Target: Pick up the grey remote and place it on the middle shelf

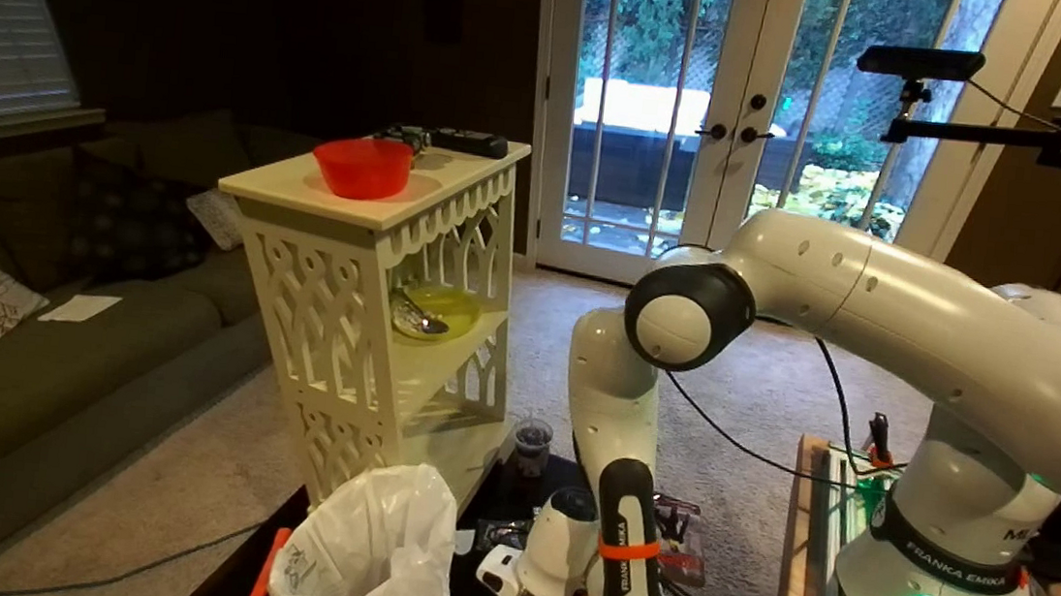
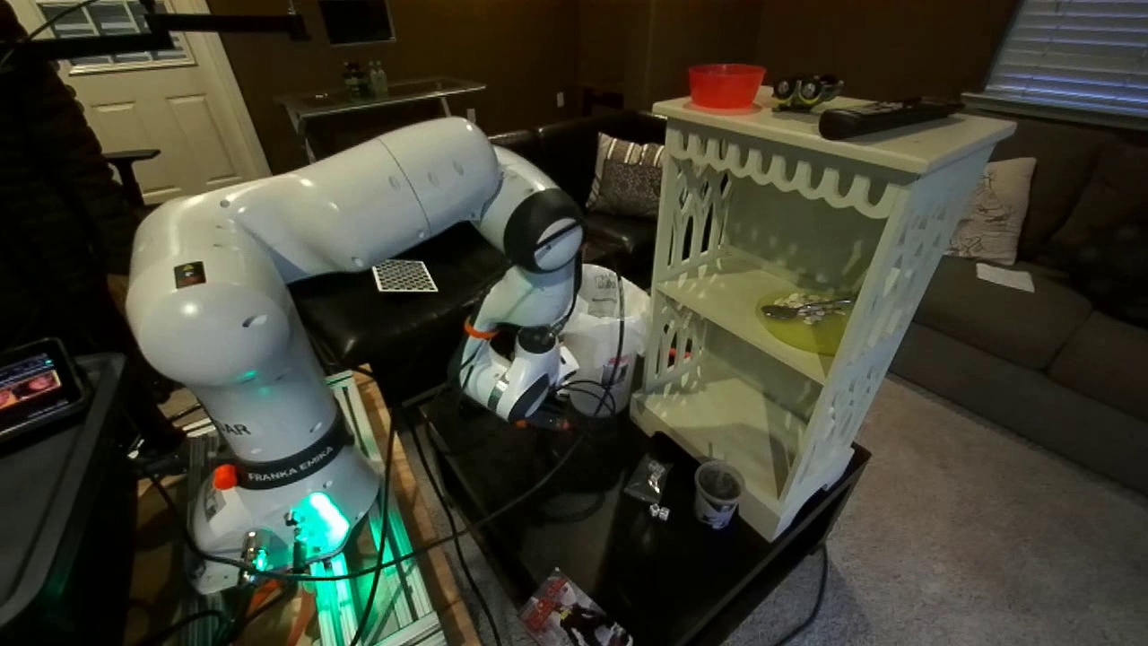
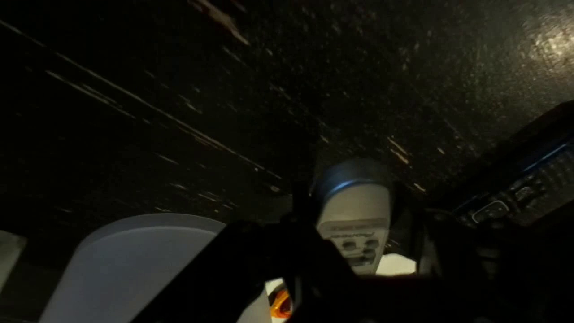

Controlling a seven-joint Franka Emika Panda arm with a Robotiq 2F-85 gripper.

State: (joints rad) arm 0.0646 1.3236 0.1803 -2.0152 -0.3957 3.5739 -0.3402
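The grey remote (image 3: pixel 352 206), with a dark blue end, is held above the black table (image 3: pixel 269 89) in the wrist view. My gripper (image 3: pixel 362 217) is closed on it, one dark finger on each side. In an exterior view the gripper (image 2: pixel 545 420) is low over the table and the remote cannot be made out. The middle shelf (image 2: pixel 717 292) is in both exterior views (image 1: pixel 427 366), bearing a yellow-green plate (image 2: pixel 798 334) with a spoon.
A lined white bin (image 1: pixel 369 555) stands beside the gripper and the shelf unit. A black remote (image 3: pixel 515 197) lies right of the grey one. A cup (image 2: pixel 717 493) and small packet (image 2: pixel 647 478) lie before the shelf unit. A red bowl (image 1: pixel 363 168) is on its top board.
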